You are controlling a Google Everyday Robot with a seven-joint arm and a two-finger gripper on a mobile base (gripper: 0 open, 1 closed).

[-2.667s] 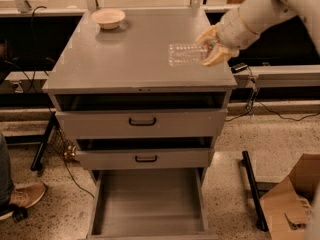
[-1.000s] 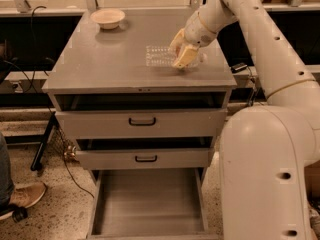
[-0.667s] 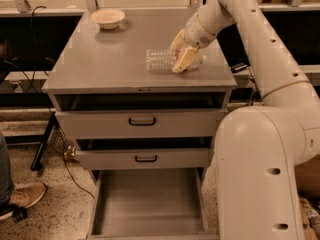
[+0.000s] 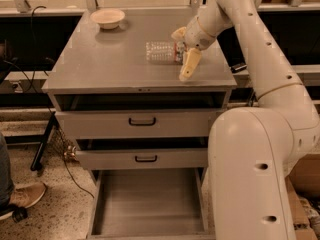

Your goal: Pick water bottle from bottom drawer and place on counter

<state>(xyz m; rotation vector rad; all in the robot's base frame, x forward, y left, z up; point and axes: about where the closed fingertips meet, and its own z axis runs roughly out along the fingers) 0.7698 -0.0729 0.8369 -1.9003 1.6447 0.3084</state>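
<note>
The water bottle (image 4: 160,51), clear and ribbed, lies on its side on the counter (image 4: 110,64), right of the middle. My gripper (image 4: 180,54) is at the bottle's right end. It is open, with one cream finger (image 4: 178,33) behind the bottle's end and the other finger (image 4: 188,64) in front of it, pointing down at the counter. The bottom drawer (image 4: 150,204) is pulled out below, and its grey floor is bare.
A cream bowl (image 4: 107,17) sits at the counter's back left. The two upper drawers (image 4: 142,121) with black handles stand slightly out. My white arm and base (image 4: 250,174) fill the right side. A person's shoe (image 4: 22,196) is at the lower left, next to cables.
The gripper carried the bottle leftward over the counter and down onto it. Its fingers have spread apart, and the bottle now rests on the counter.
</note>
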